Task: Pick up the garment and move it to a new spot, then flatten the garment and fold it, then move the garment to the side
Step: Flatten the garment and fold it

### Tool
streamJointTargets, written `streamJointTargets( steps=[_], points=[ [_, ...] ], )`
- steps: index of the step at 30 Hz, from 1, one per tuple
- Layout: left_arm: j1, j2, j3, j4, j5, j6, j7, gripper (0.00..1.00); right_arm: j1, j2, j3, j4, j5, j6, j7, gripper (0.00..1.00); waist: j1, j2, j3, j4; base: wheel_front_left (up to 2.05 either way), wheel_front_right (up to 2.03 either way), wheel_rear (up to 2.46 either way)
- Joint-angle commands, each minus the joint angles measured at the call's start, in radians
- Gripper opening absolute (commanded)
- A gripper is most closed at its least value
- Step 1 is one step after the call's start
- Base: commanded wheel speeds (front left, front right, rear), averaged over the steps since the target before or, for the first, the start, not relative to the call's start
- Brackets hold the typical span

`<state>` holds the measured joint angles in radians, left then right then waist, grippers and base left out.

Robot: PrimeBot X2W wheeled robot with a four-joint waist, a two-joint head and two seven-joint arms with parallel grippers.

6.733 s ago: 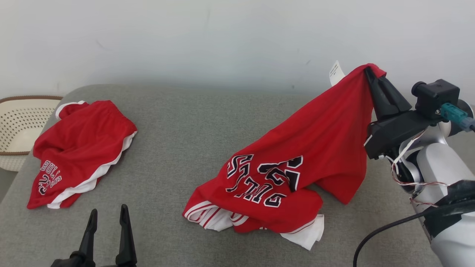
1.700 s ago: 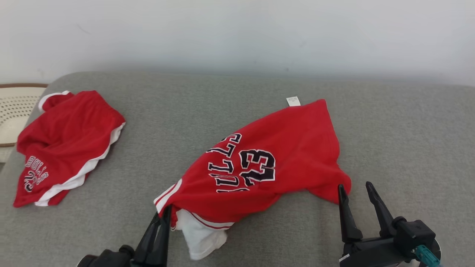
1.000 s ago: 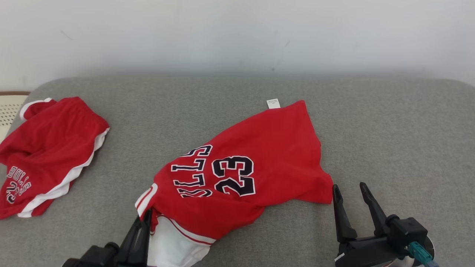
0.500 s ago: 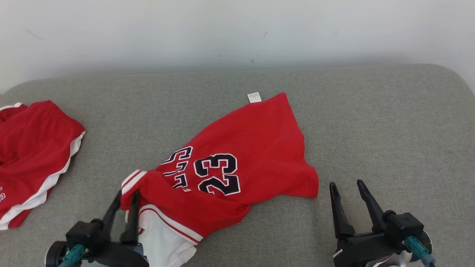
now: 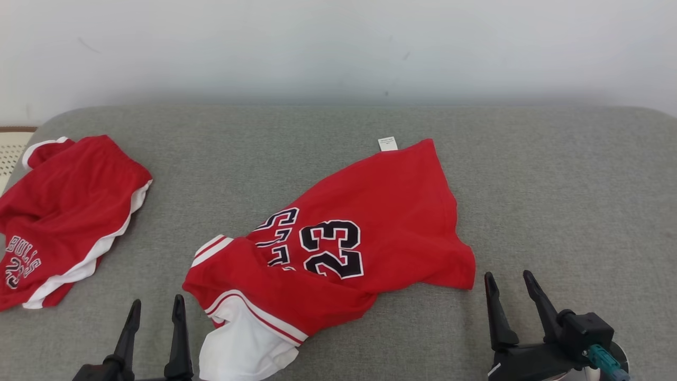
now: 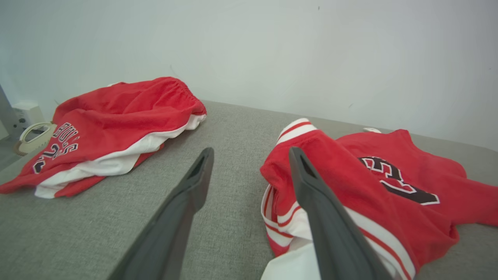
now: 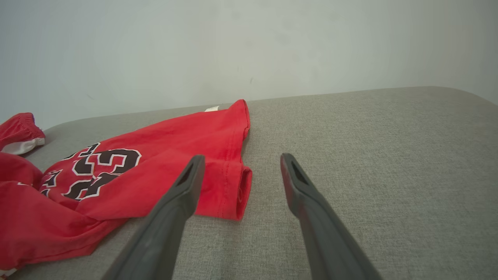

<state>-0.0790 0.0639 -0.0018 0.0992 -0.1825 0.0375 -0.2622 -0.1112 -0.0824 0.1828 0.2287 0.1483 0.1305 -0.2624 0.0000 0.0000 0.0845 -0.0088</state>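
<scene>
While left hand (image 5: 155, 302) and right hand (image 5: 508, 275) gape empty, red garment (image 5: 381, 211) rumpled between them

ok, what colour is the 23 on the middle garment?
Black with a white outline, on the red garment; clearest in the head view.

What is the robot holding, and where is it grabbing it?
Nothing. Both the left gripper and the right gripper are open, beside the red jersey lying on the cushion.

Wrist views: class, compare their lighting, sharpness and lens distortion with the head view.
Head view: soft even light, no glare, jersey print sharp. Left wrist view: wide-angle stretch, left pincer looms oversized. Right wrist view: cushion edge looks bowed, wall evenly lit.
</scene>
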Motion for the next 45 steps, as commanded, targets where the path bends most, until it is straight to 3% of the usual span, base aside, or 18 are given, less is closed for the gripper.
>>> streamJointTargets(
  steps=[1, 14, 26, 27, 28, 29, 30, 38, 45],
  points=[
    [0.015, -0.003, 0.006, -0.030, 0.010, 0.009, -0.004, 1.00, 0.008, -0.009, -0.007, 0.010, -0.009, 0.000, 0.000, 1.00, 0.0000, 0.0000, -0.004, 0.017, 0.00, 0.00, 0.00],
    [0.060, -0.013, -0.028, -0.158, 0.000, 0.095, -0.004, 1.00, -0.033, -0.031, -0.004, 0.124, -0.015, 0.000, 0.048, 1.00, 0.0000, 0.0000, -0.004, 0.068, 0.00, 0.00, 0.00],
    [0.037, -0.013, -0.054, -0.142, -0.018, 0.092, -0.004, 1.00, -0.170, -0.070, 0.032, 0.398, 0.010, 0.000, 0.044, 1.00, 0.0000, 0.0000, 0.012, 0.156, 0.00, 0.00, 0.00],
    [0.039, -0.013, -0.055, -0.141, -0.018, 0.092, -0.004, 1.00, -0.183, -0.070, 0.037, 0.425, 0.013, 0.000, 0.042, 0.45, 0.0000, 0.0000, 0.013, 0.163, 0.00, 0.00, 0.00],
    [0.041, -0.014, -0.055, -0.140, -0.018, 0.093, -0.004, 1.00, -0.195, -0.070, 0.042, 0.445, 0.019, 0.000, 0.038, 0.23, 0.0000, 0.0000, 0.015, 0.170, 0.00, 0.00, 0.00],
    [0.041, -0.014, -0.055, -0.140, -0.018, 0.093, -0.004, 1.00, -0.195, -0.070, 0.042, 0.445, 0.019, 0.000, 0.038, 0.23, 0.0000, 0.0000, 0.015, 0.170, 0.00, 0.00, 0.00],
    [0.047, -0.013, -0.047, -0.140, -0.017, 0.093, -0.004, 1.00, -0.217, -0.066, 0.052, 0.478, 0.025, 0.000, 0.030, 0.00, 0.0000, 0.0000, 0.015, 0.175, 0.00, 0.00, 0.00],
    [0.072, -0.014, -0.029, -0.126, -0.024, 0.091, -0.004, 1.00, -0.190, -0.067, 0.091, 0.452, 0.107, 0.000, 0.007, 0.00, 0.0000, 0.0000, -0.025, 0.154, 0.00, 0.00, 0.00],
    [0.096, -0.013, -0.021, -0.116, -0.040, 0.090, -0.004, 1.00, -0.108, -0.121, 0.155, 0.189, 0.230, 0.000, 0.104, 0.00, 0.0000, 0.0000, -0.050, 0.082, 0.00, 0.00, 0.00]
  ],
)
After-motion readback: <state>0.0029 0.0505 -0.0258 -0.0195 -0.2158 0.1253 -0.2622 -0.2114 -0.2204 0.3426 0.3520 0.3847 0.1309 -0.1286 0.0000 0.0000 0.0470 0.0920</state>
